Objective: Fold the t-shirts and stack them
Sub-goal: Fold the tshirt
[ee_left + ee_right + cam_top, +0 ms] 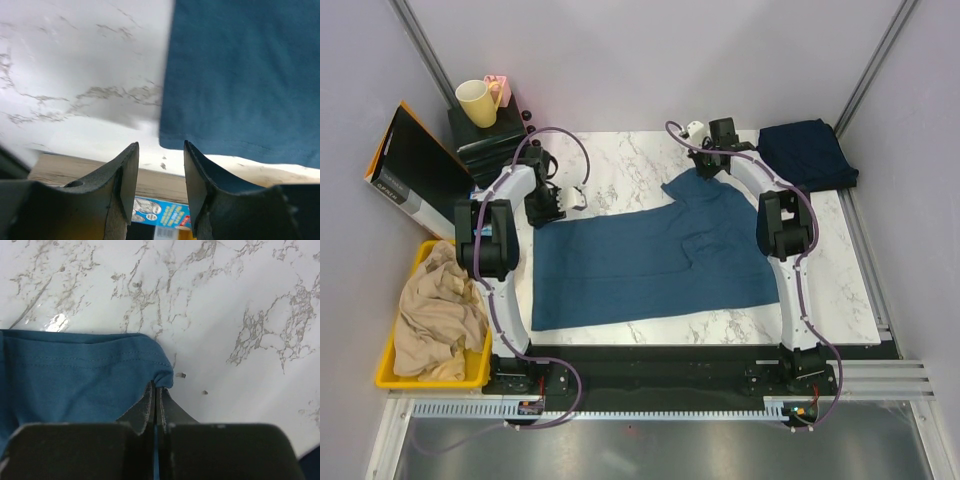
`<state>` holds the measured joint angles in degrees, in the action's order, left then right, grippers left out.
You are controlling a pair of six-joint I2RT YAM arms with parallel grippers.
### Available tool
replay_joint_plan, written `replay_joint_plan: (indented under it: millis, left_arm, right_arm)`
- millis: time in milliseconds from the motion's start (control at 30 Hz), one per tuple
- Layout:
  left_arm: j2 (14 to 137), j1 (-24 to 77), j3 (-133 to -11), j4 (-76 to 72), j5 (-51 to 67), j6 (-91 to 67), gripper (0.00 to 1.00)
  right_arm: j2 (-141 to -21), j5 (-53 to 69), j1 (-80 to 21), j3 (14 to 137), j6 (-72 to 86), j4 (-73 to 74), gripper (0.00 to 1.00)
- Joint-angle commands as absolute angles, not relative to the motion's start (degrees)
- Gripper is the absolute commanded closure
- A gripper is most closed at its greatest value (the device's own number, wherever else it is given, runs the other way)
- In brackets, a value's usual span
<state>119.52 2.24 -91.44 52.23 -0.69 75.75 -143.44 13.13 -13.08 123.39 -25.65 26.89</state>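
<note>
The steel-blue t-shirt (650, 258) lies spread on the marble table, one sleeve pulled toward the far side. My right gripper (705, 165) is shut on the sleeve's hemmed corner (162, 377), pinched thin between the fingers (156, 390). My left gripper (546, 210) is open and empty, hovering just off the shirt's far left corner (167, 140); in the left wrist view its fingertips (135, 150) stand apart with nothing between them. The navy t-shirt (807, 153) lies folded at the far right corner.
A yellow bin (395, 370) with tan cloth (438, 315) stands off the table's left edge. A yellow mug (477, 102) sits on a black box (490, 145) at the far left, beside a dark carton (410, 165).
</note>
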Motion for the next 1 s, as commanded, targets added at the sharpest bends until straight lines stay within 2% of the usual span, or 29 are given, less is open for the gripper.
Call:
replay_joint_plan:
  millis: [0, 433, 533, 567, 600, 633, 667, 967]
  left_arm:
    - [121.7, 2.2, -95.0, 55.8, 4.0, 78.4, 0.51]
    - [124.7, 1.8, -94.1, 58.9, 3.8, 79.3, 0.53]
    - [125.9, 1.6, -94.2, 58.4, 4.0, 78.5, 0.67]
    - [126.3, 1.6, -94.3, 58.2, 4.0, 78.1, 0.80]
    - [126.6, 1.6, -94.3, 58.1, 4.3, 78.0, 0.85]
    - [126.7, 1.6, -94.4, 57.8, 4.3, 77.9, 0.95]
    - [126.7, 1.6, -94.7, 57.8, 4.2, 77.5, 0.98]
    - [123.9, 1.7, -97.6, 56.9, 4.7, 73.7, 0.98]
  right_arm:
    - [-137.1, 11.9, -14.3, 121.2, -27.6, 26.7, 1.00]
    - [-136.3, 9.0, -15.4, 123.0, -28.6, 28.3, 1.00]
    - [-135.9, 8.9, -15.7, 123.1, -28.7, 28.5, 1.00]
    - [-135.7, 8.7, -15.9, 123.0, -28.7, 28.6, 1.00]
    - [-135.7, 8.5, -16.0, 123.0, -28.8, 28.7, 1.00]
    - [-135.3, 8.4, -16.1, 122.9, -28.9, 28.6, 1.00]
    - [-135.1, 8.3, -16.1, 122.6, -29.1, 28.7, 1.00]
    - [-132.4, 5.9, -16.3, 122.8, -31.0, 28.9, 1.00]
